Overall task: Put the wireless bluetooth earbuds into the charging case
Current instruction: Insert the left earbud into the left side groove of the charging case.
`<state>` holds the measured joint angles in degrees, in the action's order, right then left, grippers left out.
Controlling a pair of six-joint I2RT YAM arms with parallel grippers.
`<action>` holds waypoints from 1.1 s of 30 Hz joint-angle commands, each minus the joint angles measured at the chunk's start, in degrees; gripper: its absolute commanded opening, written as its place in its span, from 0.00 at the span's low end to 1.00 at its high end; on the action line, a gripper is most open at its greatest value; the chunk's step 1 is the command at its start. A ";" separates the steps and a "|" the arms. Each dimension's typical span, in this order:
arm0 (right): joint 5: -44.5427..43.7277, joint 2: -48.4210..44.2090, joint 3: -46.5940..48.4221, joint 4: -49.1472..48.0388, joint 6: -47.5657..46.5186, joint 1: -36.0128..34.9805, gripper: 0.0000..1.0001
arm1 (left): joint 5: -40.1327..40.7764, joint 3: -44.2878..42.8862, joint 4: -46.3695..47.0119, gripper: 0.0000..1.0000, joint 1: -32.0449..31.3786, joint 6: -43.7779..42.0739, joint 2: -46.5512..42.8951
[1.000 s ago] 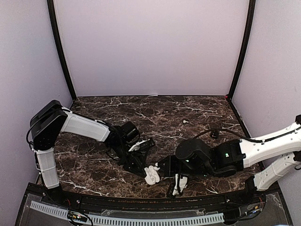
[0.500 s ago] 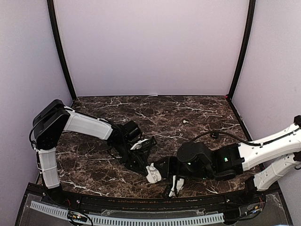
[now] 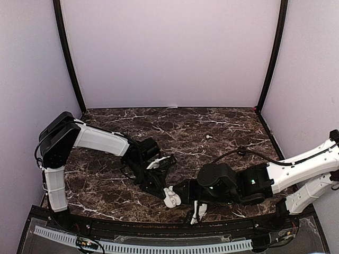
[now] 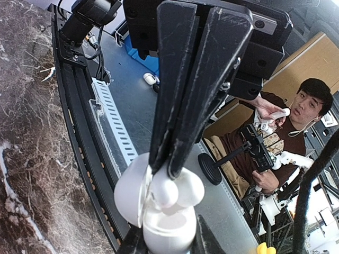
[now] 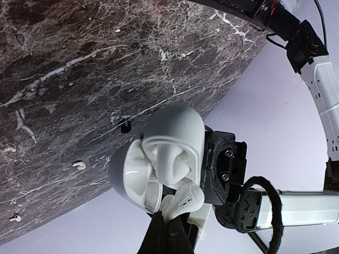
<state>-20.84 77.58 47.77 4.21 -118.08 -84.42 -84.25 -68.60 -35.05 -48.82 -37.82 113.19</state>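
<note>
The white charging case (image 3: 170, 197) hangs with its lid open above the table's near edge. My left gripper (image 3: 165, 191) is shut on its body (image 4: 164, 233), one finger on each side, and the lid (image 4: 130, 190) swings out to the left. My right gripper (image 3: 181, 189) is shut on the stem of a white earbud (image 5: 185, 200). It holds the earbud's head at the mouth of the case (image 5: 175, 137). In the left wrist view the right gripper (image 4: 164, 168) comes down from above onto the earbud (image 4: 165, 193). How deep the earbud sits is unclear.
A tiny white piece (image 3: 208, 136) lies on the marble table (image 3: 106, 185) at the back right, and it shows again in the right wrist view as a white piece (image 5: 79, 165). A black cable (image 3: 241, 151) loops off the right arm. The perforated front rail (image 3: 159, 246) runs just below the grippers.
The right arm has shifted slightly left and nearer, keeping the earbud at the case. The left arm has stretched a little. Both grips are unchanged.
</note>
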 commanded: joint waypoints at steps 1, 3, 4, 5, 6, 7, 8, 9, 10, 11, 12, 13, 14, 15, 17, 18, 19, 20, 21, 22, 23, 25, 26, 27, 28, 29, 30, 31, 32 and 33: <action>-0.14 0.51 -0.33 0.59 -25.35 -0.75 0.00 | -2.32 -2.24 -6.18 0.00 -0.55 -5.67 1.17; -0.05 0.32 -0.63 0.62 -25.37 -0.74 0.00 | -2.46 -2.48 -6.85 0.00 -0.66 -6.15 1.45; -0.13 0.29 -0.72 0.65 -25.41 -0.74 0.00 | -2.50 -2.60 -7.20 0.00 -0.66 -6.46 1.57; -0.16 0.25 -0.81 0.87 -25.45 -0.82 0.00 | -2.63 -2.72 -7.68 0.00 -0.66 -6.90 1.67; -0.16 0.16 -0.86 1.14 -25.47 -0.87 0.00 | -2.66 -2.86 -8.13 0.00 -0.66 -7.24 1.76; -0.15 0.05 -0.95 1.42 -25.45 -0.96 0.00 | -2.64 -2.99 -8.53 0.00 -0.71 -7.54 1.77; -0.15 -0.09 -1.04 1.57 -25.50 -0.92 0.00 | -2.66 -3.02 -8.82 0.00 -0.67 -7.90 1.77; -0.19 -0.34 -0.99 1.78 -25.45 -0.99 0.00 | -2.65 -3.03 -8.96 0.00 -0.68 -8.11 1.77; -0.39 -0.57 -1.03 2.07 -25.39 -1.00 0.00 | -2.61 -2.91 -8.98 0.00 -0.73 -8.15 1.85; -0.42 -0.85 -1.06 2.11 -25.48 -1.03 0.00 | -2.71 -2.94 -8.99 0.00 -0.75 -8.11 1.86; -0.43 -0.98 -1.17 2.23 -25.46 -1.08 0.00 | -2.76 -2.94 -8.99 0.00 -0.74 -8.08 1.91; -0.53 -1.10 -1.15 2.40 -25.59 -1.09 0.00 | -2.75 -2.94 -9.00 0.00 -0.75 -8.05 1.90; -0.60 -1.11 -1.24 2.54 -25.58 -1.16 0.00 | -2.84 -3.01 -8.99 0.00 -0.75 -7.89 1.99; -0.54 -1.12 -1.26 2.63 -25.66 -1.22 0.00 | -2.77 -3.04 -8.91 0.00 -0.75 -7.76 2.03; -0.55 -0.95 -1.35 2.76 -25.74 -1.35 0.00 | -2.79 -3.26 -8.94 0.00 -0.75 -7.46 2.20; -0.60 -0.83 -1.41 2.79 -25.74 -1.42 0.00 | -2.77 -3.25 -8.90 0.00 -0.75 -7.39 2.26; -0.60 -0.73 -1.42 2.82 -25.76 -1.43 0.00 | -2.70 -3.26 -8.85 0.00 -0.75 -7.31 2.28; -0.66 -0.57 -1.47 2.78 -25.79 -1.44 0.00 | -2.69 -3.37 -8.82 0.00 -0.75 -7.29 2.34; -0.66 -0.48 -1.46 2.80 -25.73 -1.45 0.00 | -2.75 -3.38 -8.81 0.00 -0.75 -7.28 2.38; -0.67 -0.36 -1.47 2.73 -25.71 -1.45 0.00 | -2.71 -3.33 -8.83 0.00 -0.75 -7.22 2.46; -0.69 -0.21 -1.37 2.71 -25.73 -1.51 0.00 | -2.70 -3.38 -8.82 0.00 -0.75 -7.23 2.48; -0.61 0.14 -1.16 2.80 -25.81 -1.53 0.00 | -2.75 -3.37 -8.86 0.00 -0.75 -7.19 2.46; -0.68 0.38 -0.96 2.73 -25.87 -1.56 0.00 | -2.78 -3.36 -8.82 0.00 -0.75 -7.18 2.52; -0.76 0.60 -0.94 2.65 -25.99 -1.59 0.00 | -2.77 -3.40 -8.81 0.00 -0.75 -7.11 2.63; -0.77 0.76 -0.78 2.60 -26.00 -1.61 0.00 | -2.82 -3.42 -8.80 0.00 -0.75 -7.12 2.72; -0.76 0.93 -0.75 2.46 -26.12 -1.62 0.00 | -2.88 -3.53 -8.85 0.00 -0.75 -7.02 2.80; -0.78 1.05 -0.73 2.45 -26.09 -1.62 0.00 | -2.91 -3.52 -8.89 0.00 -0.75 -7.02 2.83; -0.74 1.15 -0.73 2.47 -26.12 -1.67 0.00 | -2.91 -3.52 -8.90 0.00 -0.75 -7.05 2.83; -0.72 1.29 -0.67 2.47 -26.08 -1.70 0.00 | -2.98 -3.51 -8.90 0.00 -0.75 -7.05 2.81; -0.77 1.38 -0.57 2.47 -26.06 -1.85 0.00 | -2.94 -3.49 -8.90 0.00 -0.75 -7.07 2.83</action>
<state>-21.06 77.95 46.98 6.26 -118.08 -85.41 -85.03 -70.91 -42.35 -49.34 -44.14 116.25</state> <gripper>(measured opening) 0.004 0.239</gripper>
